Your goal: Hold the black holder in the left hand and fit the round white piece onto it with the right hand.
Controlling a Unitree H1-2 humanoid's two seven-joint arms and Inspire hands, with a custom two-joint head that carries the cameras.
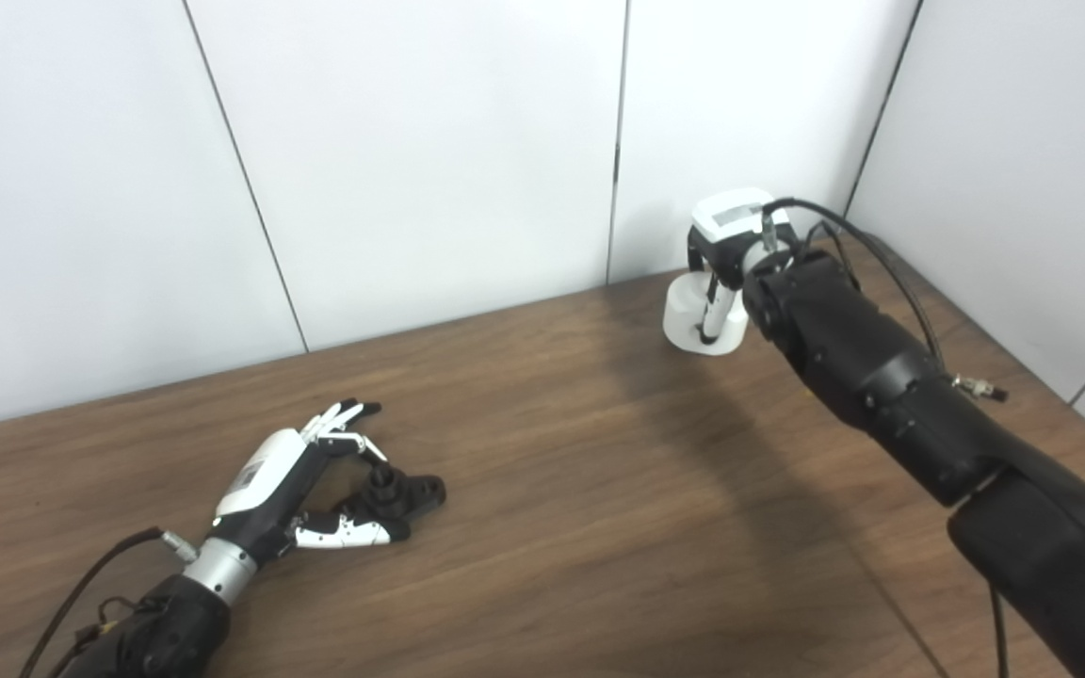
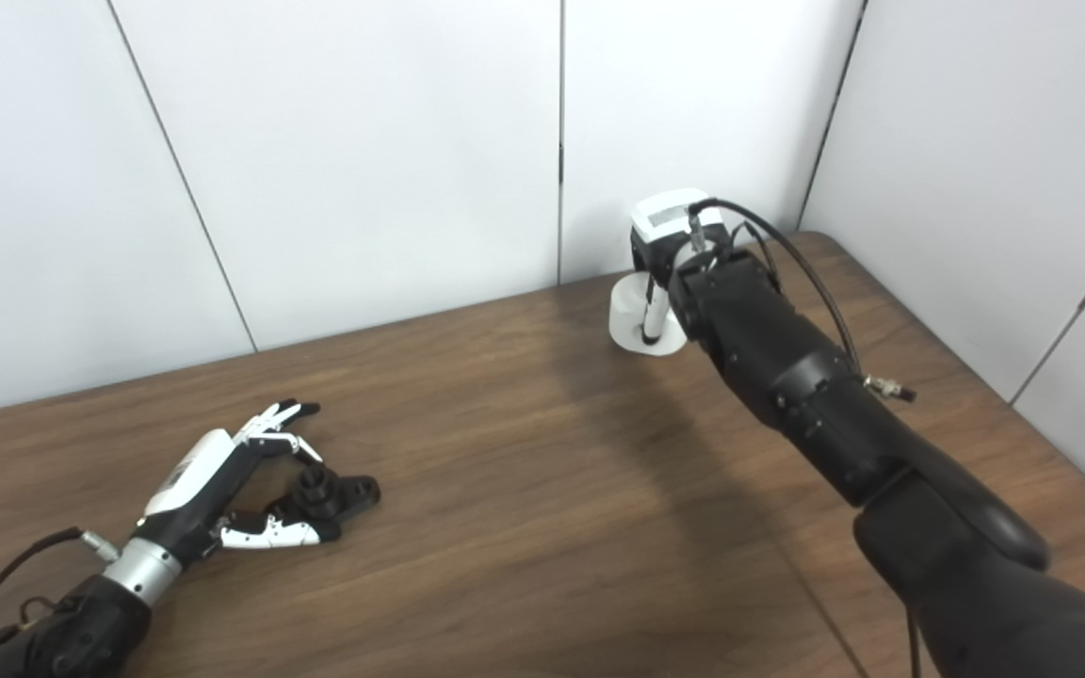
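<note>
Near edge first: the left hand [image 1: 293, 480] lies low on the wooden table [image 1: 552, 527], fingers spread around the black holder [image 1: 401, 492], which sits on the tabletop between fingers and thumb (touching or not, I can't tell). Well apart, at the far right corner by the wall panels [image 1: 429, 141], the right hand [image 1: 729, 254] is curled down over the round white piece [image 1: 698, 315], fingers clasping it at the rim.
</note>
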